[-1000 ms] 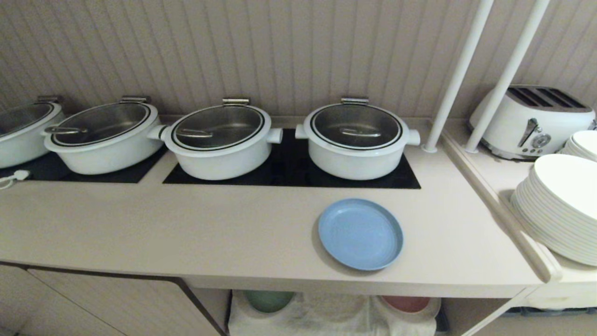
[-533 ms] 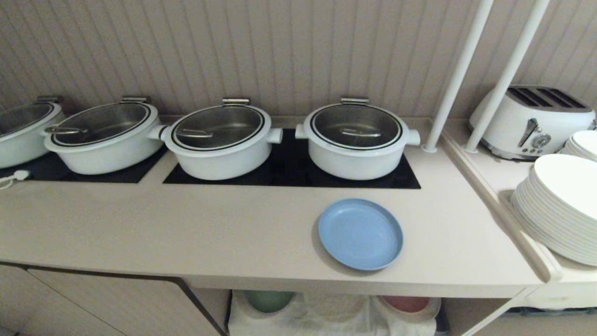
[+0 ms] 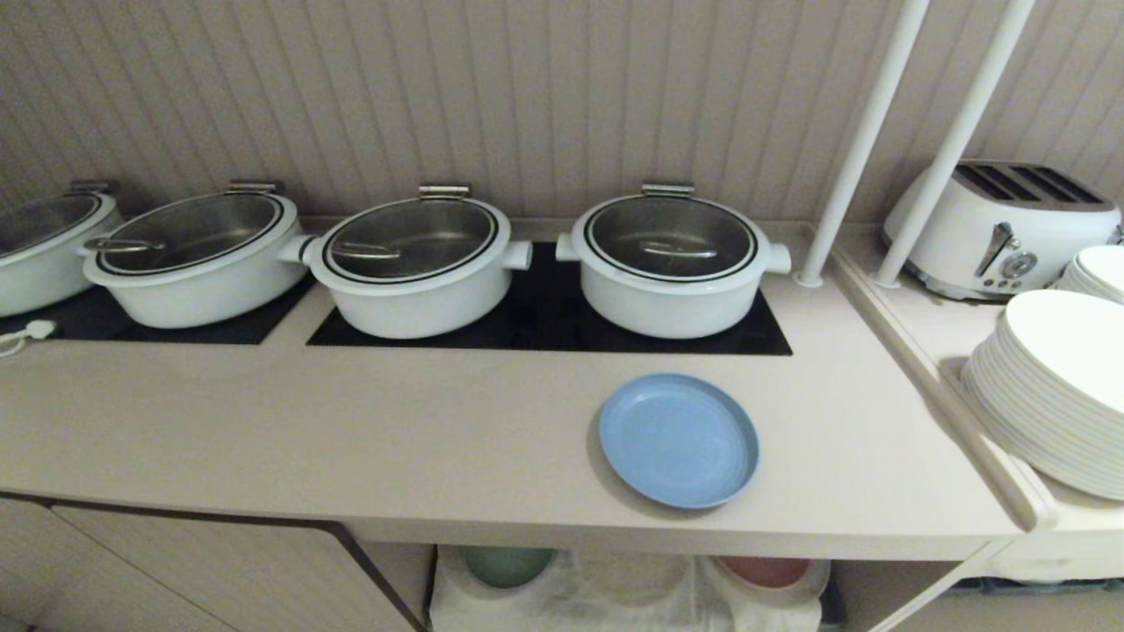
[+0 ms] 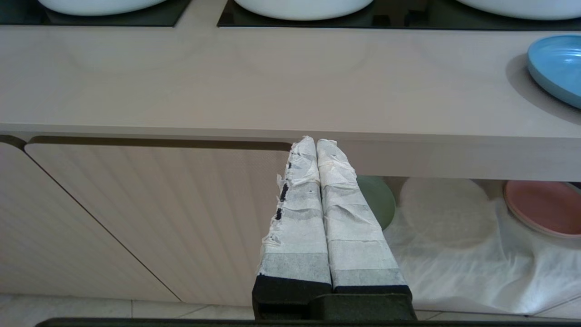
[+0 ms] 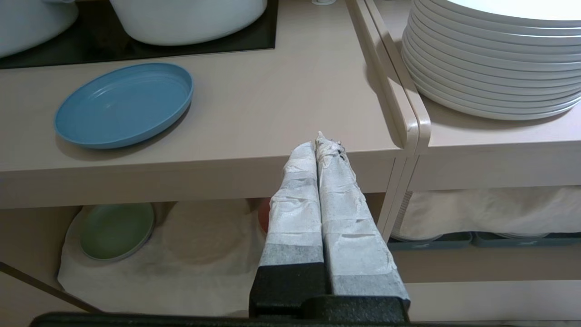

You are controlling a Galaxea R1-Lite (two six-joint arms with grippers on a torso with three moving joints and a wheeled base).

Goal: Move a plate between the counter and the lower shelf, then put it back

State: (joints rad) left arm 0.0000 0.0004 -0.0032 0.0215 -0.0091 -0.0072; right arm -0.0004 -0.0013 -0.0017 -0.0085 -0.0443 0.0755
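**A:** Start at your left. What is there?

**B:** My left hand [image 4: 316, 144] hangs in front of the cabinet door, below the edge of the long smooth beige counter [image 3: 351, 439]. Its taped fingers [image 4: 297, 213] are pressed flat together with nothing between them. I judge it is simply parked out of the way.

**A:** And on the counter itself?

**B:** White lidded pots [image 3: 413, 263] sit on the black glass cooktop panels [image 3: 544, 333] along the back wall. In front of the rightmost pot lies the round light blue plate with a raised rim [image 3: 679, 439], flat, near the front edge and touching nothing. Being so close to the edge, I think its rim should be easy to catch from the front.

**A:** Below it?

**B:** The lower shelf, a beige recess lined with a rumpled white cloth [image 5: 204, 272]. A green plate [image 5: 116, 230] rests on the left hump, a pink plate [image 4: 540, 206] on the right, and the middle hump [image 4: 447, 211] is bare. That looks like the blue plate's spot.

**A:** Your right side?

**B:** My right hand [image 5: 324, 143] waits before the counter's front edge, just right of the blue plate, also closed tight and empty. Further right stands a stack of white plates [image 5: 494, 63].
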